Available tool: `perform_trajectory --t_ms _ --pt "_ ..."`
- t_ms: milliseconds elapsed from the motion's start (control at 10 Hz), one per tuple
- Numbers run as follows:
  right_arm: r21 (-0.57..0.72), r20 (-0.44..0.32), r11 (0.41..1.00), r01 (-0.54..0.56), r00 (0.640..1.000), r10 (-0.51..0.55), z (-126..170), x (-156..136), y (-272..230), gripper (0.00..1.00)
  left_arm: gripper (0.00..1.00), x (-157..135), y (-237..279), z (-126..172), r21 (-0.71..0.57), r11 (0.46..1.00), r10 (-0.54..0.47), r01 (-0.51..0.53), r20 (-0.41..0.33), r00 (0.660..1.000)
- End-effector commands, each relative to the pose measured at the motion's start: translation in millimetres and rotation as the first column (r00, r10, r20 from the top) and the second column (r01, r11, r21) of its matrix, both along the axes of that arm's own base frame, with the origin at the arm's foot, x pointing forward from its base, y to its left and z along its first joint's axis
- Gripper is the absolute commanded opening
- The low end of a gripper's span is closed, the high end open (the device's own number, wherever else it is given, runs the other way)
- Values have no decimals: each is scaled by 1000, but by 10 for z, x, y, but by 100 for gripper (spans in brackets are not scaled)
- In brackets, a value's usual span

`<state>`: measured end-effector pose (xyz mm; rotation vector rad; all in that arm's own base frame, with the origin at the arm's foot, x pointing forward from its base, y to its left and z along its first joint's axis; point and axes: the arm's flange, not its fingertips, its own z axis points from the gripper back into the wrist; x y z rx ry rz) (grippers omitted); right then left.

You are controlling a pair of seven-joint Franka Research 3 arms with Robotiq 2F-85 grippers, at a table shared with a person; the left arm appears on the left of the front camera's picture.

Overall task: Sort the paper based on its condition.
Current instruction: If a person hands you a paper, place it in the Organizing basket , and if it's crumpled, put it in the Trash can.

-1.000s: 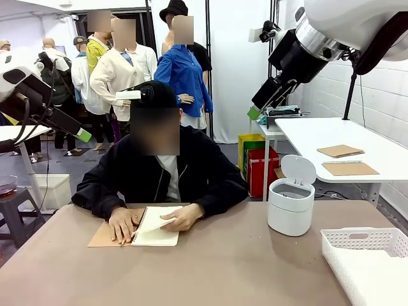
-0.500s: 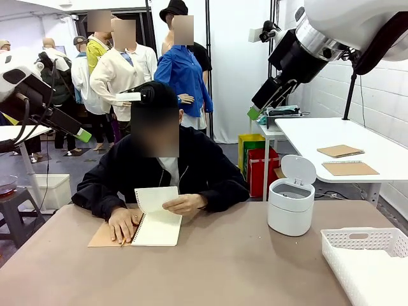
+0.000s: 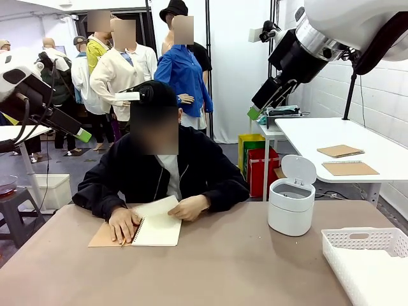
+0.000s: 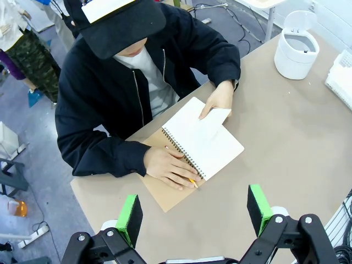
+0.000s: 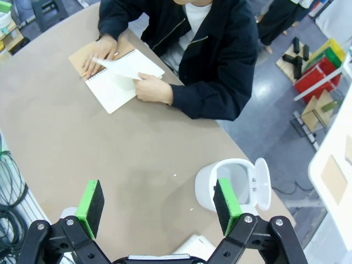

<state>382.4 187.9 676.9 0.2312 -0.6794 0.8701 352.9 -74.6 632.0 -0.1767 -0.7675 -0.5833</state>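
Across the table a person's hand [image 3: 189, 207] holds a white sheet of paper [image 3: 156, 207] slanted just above an open spiral notebook [image 3: 156, 233]. I cannot tell whether the sheet is still bound. The other hand [image 3: 122, 223] presses the brown cover. The sheet [image 4: 192, 118] and notebook [image 4: 217, 148] lie well beyond my left gripper [image 4: 195, 212], which is open with nothing in it. The paper [image 5: 124, 67] lies far from my right gripper [image 5: 159, 203], also open, with nothing between its fingers. Both grippers hang high in the front view, the left gripper [image 3: 81, 134] at the left and the right gripper [image 3: 255, 112] at the right.
A white bin [image 3: 291, 205] with its lid up stands on the table's right side. A white slotted basket [image 3: 370, 258] sits at the near right corner. Brown kraft pads [image 3: 341, 151] lie on a side table behind.
The person raised the sheet upright half a second ago and has now lowered it close to the notebook. Neither arm has moved.
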Motion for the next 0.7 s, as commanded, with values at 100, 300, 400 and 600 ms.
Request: perform_trajectory --t_ms 100,300,400,600 --pt "-5 1 1000 -2 1000 2 -3 -6 4 100 100 -2 5 17 -1 1000 2 -2 9 1000" --pt "-5 1 1000 -2 1000 2 -3 -6 4 100 100 -2 5 17 -1 1000 2 -2 9 1000" --pt "-5 1 1000 -2 1000 2 -3 -6 4 100 100 -2 5 17 -1 1000 2 -2 9 1000" --pt "-5 1 1000 -2 1000 2 -3 -6 4 100 100 -2 5 17 -1 1000 2 -2 9 1000"
